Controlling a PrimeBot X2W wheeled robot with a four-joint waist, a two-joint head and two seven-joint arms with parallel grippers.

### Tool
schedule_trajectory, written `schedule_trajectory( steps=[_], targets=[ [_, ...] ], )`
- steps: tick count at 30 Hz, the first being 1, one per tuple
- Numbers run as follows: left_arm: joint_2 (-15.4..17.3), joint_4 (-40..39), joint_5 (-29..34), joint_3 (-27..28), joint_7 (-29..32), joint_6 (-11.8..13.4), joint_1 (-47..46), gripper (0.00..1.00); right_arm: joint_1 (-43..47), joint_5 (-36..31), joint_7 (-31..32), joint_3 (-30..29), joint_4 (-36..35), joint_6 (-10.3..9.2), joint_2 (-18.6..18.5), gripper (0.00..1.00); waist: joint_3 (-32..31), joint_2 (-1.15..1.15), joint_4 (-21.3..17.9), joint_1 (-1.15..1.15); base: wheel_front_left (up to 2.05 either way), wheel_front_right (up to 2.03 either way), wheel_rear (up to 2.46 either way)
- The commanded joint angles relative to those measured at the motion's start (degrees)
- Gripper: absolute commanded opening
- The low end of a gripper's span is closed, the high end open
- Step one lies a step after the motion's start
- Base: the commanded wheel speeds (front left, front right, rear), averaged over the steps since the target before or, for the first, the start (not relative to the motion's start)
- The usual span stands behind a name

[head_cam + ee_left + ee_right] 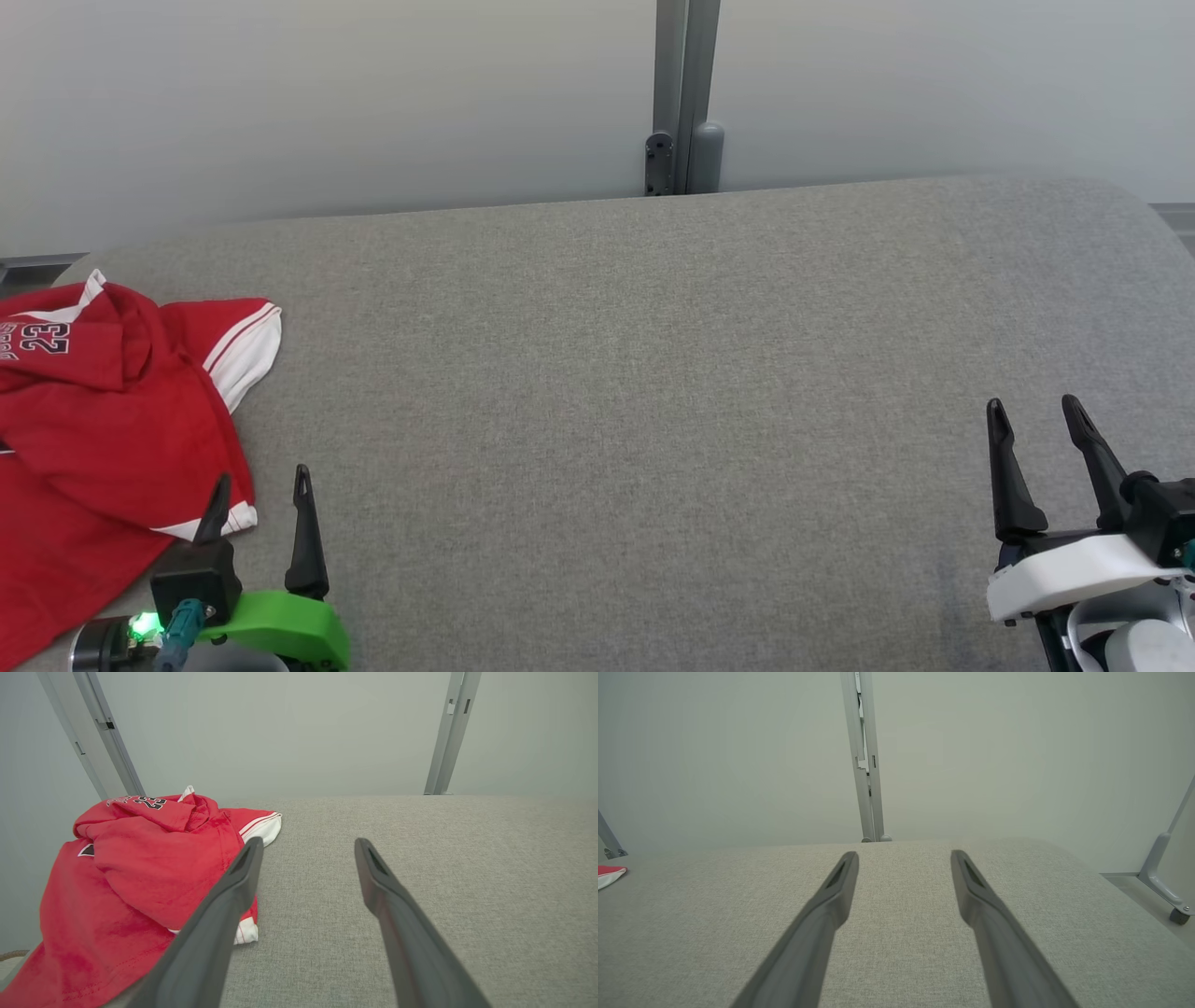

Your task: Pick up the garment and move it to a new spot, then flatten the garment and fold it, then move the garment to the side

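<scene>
The red garment [103,411], crumpled at lower left, is likely handling soft and limp; its near hem [245,516] is offering a hold. Left claw [263,476] and right claw [1034,404] are gaping wide, empty.

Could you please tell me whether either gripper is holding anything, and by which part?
Nothing is held: the left gripper and right gripper are both open, and the jersey lies ungripped.

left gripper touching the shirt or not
Not touching. In the head and left wrist views one finger of the left gripper overlaps the shirt at its hem, but the finger is above it.
</scene>
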Motion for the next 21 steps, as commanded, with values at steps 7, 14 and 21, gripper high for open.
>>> schedule_trajectory(
  steps=[7,14,21],
  targets=[
    [0.0,0.2,3.9,0.4,-1.2,0.2,0.4,1.0,0.8,-3.1,-1.2,-0.2,-0.5,0.02,-0.5,1.0,-0.1,0.0,0.3,0.0,0.0,0.0,0.0],
    [-0.1,0.5,5.8,0.6,-1.6,0.0,0.3,1.0,1.2,-4.7,-1.5,-0.1,-0.6,0.02,-0.1,1.0,-0.3,0.0,0.5,0.0,0.0,0.0,0.0],
    [-0.1,0.6,6.3,0.7,-1.6,-0.2,0.5,1.0,1.5,-4.4,-1.5,-0.3,-0.3,0.02,0.0,1.0,-0.5,0.0,0.7,0.0,0.0,0.0,0.0]
  ],
)
